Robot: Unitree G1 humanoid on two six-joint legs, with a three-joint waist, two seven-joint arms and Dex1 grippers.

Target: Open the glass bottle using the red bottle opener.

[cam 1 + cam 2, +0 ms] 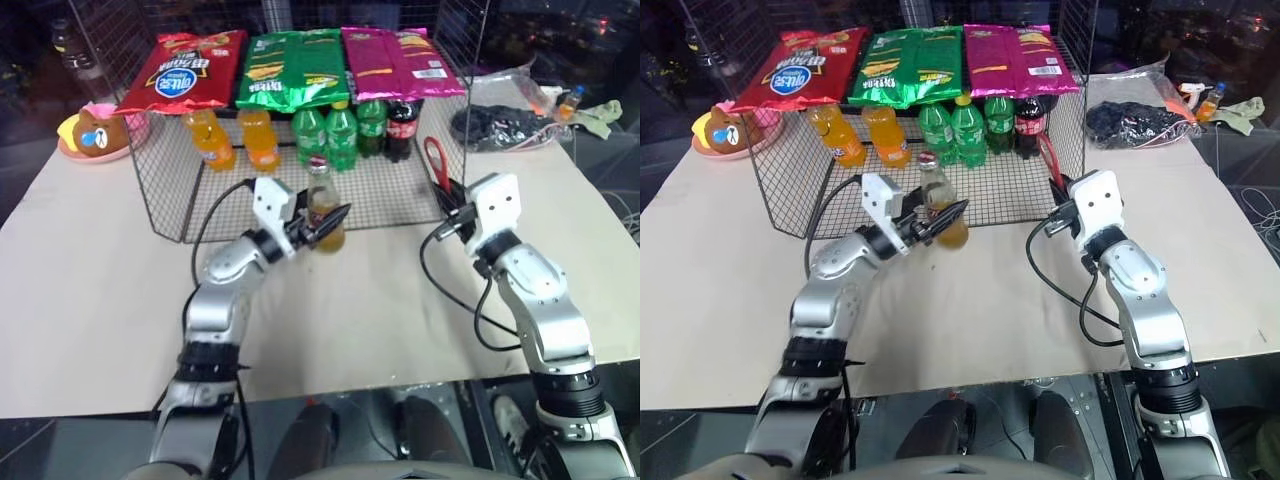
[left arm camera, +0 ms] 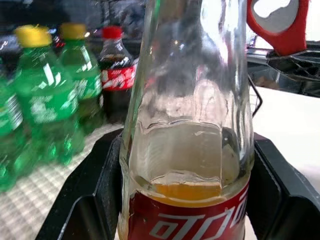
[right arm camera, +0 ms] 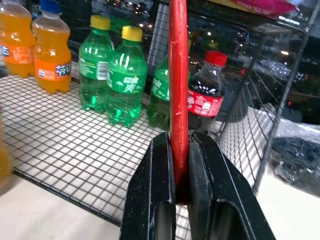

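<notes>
Sitting between the left jaws, the glass bottle (image 2: 186,150) stands upright

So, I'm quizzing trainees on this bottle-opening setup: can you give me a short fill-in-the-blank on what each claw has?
1. The left claw grips the glass ____.
2. The right claw is shut on the ____ bottle opener.
3. The glass bottle wears a ____ label.
4. Snack bags lie on top of the wire ____.

Missing words: bottle; red; red; rack
</notes>
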